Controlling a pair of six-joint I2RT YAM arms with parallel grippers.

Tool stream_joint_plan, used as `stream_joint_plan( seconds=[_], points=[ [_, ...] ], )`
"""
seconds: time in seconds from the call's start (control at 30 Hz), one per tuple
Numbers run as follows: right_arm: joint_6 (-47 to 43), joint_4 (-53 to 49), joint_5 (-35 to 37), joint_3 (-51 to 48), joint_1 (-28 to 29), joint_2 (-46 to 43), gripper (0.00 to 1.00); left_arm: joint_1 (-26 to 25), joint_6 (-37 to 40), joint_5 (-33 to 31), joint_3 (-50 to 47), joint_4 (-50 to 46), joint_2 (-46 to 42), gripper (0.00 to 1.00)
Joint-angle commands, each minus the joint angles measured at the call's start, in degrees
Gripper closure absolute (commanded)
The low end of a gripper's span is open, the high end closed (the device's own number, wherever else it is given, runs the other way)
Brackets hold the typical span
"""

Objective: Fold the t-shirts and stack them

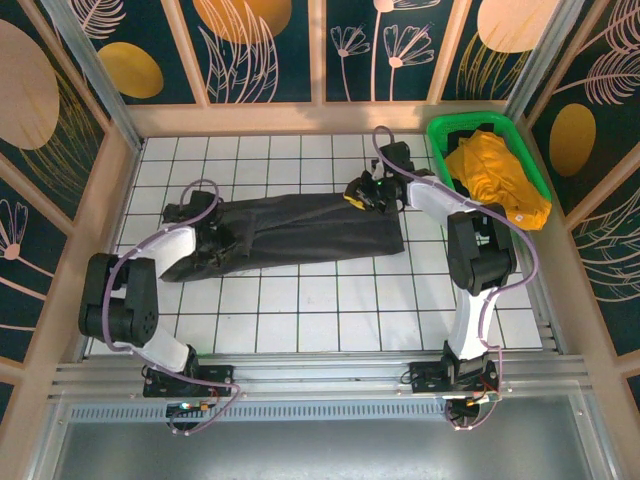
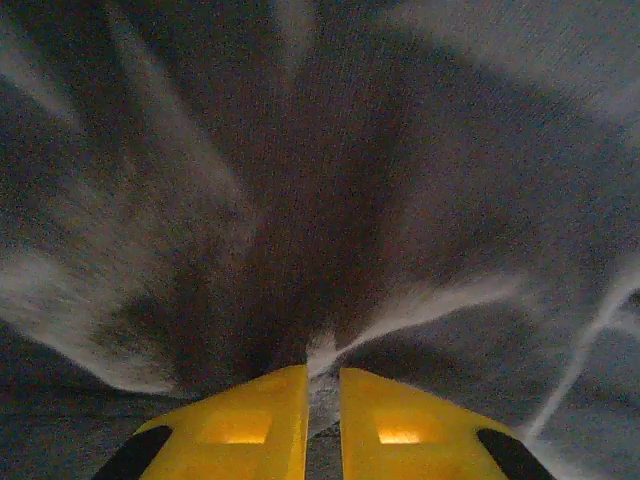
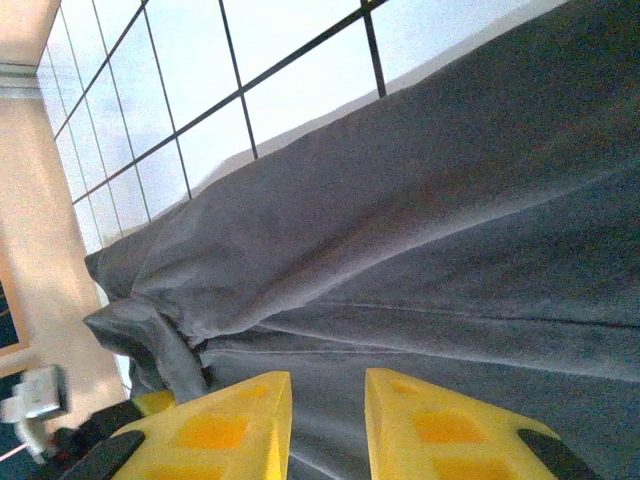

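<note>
The dark charcoal t-shirt (image 1: 300, 235) lies stretched in a long band across the white tiled table. My left gripper (image 1: 185, 215) sits at its left end. In the left wrist view the yellow jaws of the left gripper (image 2: 323, 375) stand almost together, just over grey cloth (image 2: 300, 180) whose creases fan out from them. My right gripper (image 1: 355, 193) is at the shirt's upper right corner. In the right wrist view the right gripper (image 3: 328, 385) has its jaws a little apart, with the shirt's cloth (image 3: 420, 230) below them. The orange-yellow t-shirt (image 1: 495, 175) lies crumpled in the basket.
The green plastic basket (image 1: 470, 122) stands at the back right corner, just right of my right arm. Wooden walls close in the table on three sides. Bare tiles (image 1: 330, 310) run along in front of the dark shirt, and more tiles (image 3: 300, 60) show beyond it.
</note>
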Motion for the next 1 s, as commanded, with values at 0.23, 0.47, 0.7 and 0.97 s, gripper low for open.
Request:
stream_joint_plan(
  seconds=[0.23, 0.47, 0.7, 0.97],
  points=[
    [-2.3, -1.0, 0.3, 5.1, -1.1, 3.1, 0.74, 13.7, -1.5, -1.2, 12.6, 1.4, 6.0, 0.75],
    [-2.7, -1.2, 0.5, 4.5, -1.2, 2.6, 0.74, 19.6, 1.5, -1.0, 17.6, 2.6, 17.5, 0.83],
    [-3.0, -0.9, 0.7, 3.1, -1.8, 2.0, 0.74, 20.7, 5.6, 2.5, 23.9, 3.3, 25.3, 0.80],
    [-6.1, -2.6, 3.2, 6.1, -4.3, 3.6, 0.75, 20.3, 5.3, -4.1, 23.8, -0.1, 16.1, 0.61]
  ],
)
